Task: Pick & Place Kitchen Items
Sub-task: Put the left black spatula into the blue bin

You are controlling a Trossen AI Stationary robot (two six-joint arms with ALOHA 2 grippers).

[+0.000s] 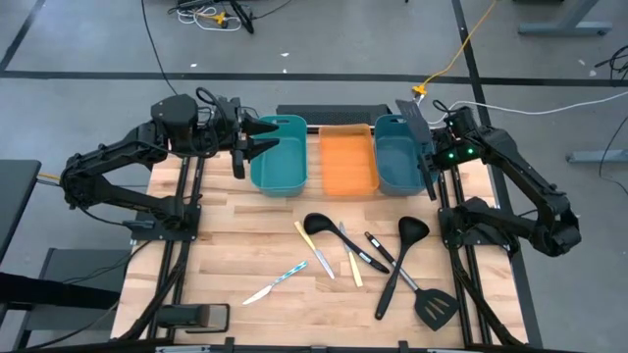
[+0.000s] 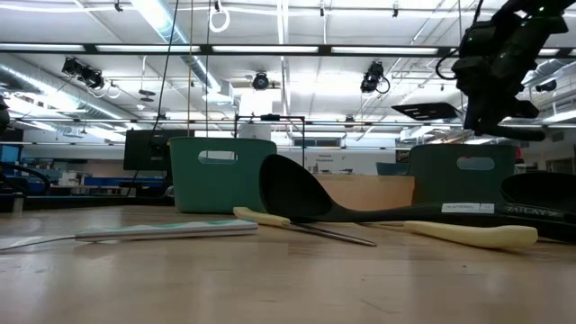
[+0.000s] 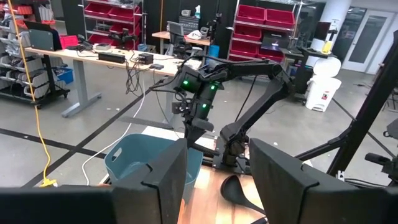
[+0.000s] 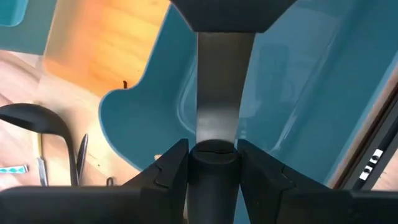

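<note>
High view: the left pincer (image 1: 257, 137), fingers spread and holding nothing, hovers at the left teal bin's (image 1: 285, 181) 9 o'clock rim. The right pincer (image 1: 424, 147) pinches a black spatula (image 1: 416, 126) over the right teal bin (image 1: 394, 172). The other utensils (image 1: 368, 257) lie on the tabletop (image 1: 235, 245) at the orange tray's (image 1: 348, 165) 6 o'clock.

Right wrist view: the fingers (image 4: 171, 168) clamp the spatula's handle above the bin.

A black spatula (image 4: 217, 93) is held roughly level over the right teal bin. Ladles (image 1: 319, 224), another spatula (image 1: 435, 308) and pale-handled knives (image 1: 314, 248) are scattered flat toward the bench's front edge; a light-blue-handled knife (image 1: 274, 283) lies nearest the front-left.
</note>
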